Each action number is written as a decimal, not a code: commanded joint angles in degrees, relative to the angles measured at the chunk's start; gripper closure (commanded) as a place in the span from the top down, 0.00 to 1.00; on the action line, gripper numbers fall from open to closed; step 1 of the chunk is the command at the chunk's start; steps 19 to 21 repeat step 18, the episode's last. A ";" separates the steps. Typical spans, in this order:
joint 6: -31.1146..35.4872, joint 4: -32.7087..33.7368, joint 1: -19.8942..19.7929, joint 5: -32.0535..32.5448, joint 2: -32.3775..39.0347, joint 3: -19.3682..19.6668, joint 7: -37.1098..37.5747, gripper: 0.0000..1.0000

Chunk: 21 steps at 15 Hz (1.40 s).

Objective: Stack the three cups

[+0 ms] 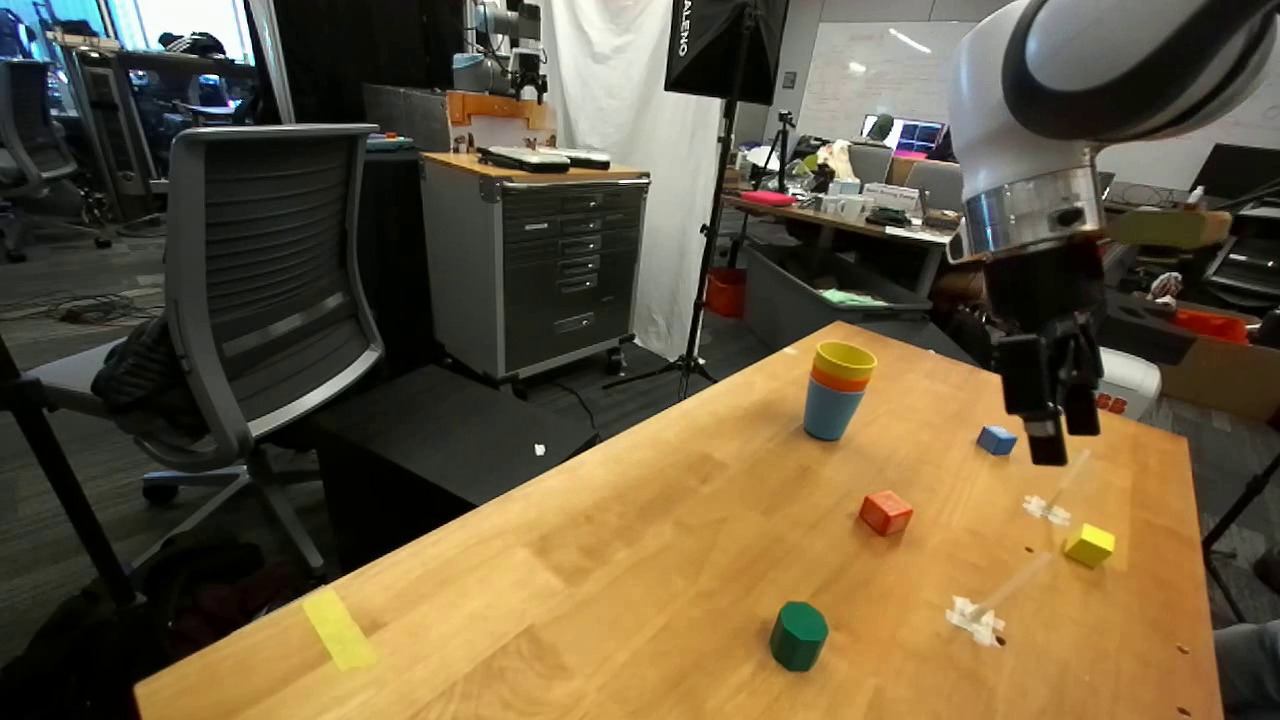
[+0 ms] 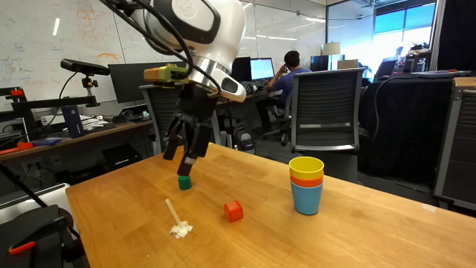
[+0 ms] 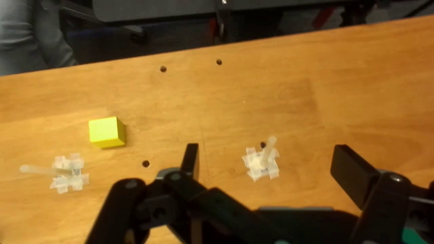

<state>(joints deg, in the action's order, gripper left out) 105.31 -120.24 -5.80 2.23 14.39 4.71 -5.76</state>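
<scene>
From here I'm seeing a glossy white arm (image 2: 228,29), and black trim (image 1: 1022,90) is curving round its housing (image 1: 1130,65). A faint round marking (image 2: 187,6) is showing on a pale panel (image 2: 195,22), and black cables (image 2: 191,61) are looping alongside. In both exterior views a silver collar (image 1: 1020,215) is shining above the black wrist mount (image 1: 1040,280); a yellow-green box (image 2: 171,72) is sitting beside it. My jaws are looking mostly black, bar a pale patch (image 2: 190,160) on one of them, and in the wrist view screw heads (image 3: 396,177) are dotting the linkages (image 3: 234,211)
</scene>
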 commanded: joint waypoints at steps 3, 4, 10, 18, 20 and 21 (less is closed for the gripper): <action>12.26 -18.37 3.85 12.69 -12.25 -1.35 1.27 1.00; 15.60 -20.81 4.16 14.32 -13.63 -1.50 1.74 1.00; 34.33 -30.92 3.82 5.73 -20.84 -1.46 -2.89 1.00; 33.22 -29.40 3.86 7.20 -18.87 -1.58 -1.06 1.00; 33.22 -29.40 3.86 7.20 -18.87 -1.58 -1.06 1.00; 33.22 -29.40 3.86 7.20 -18.87 -1.58 -1.06 1.00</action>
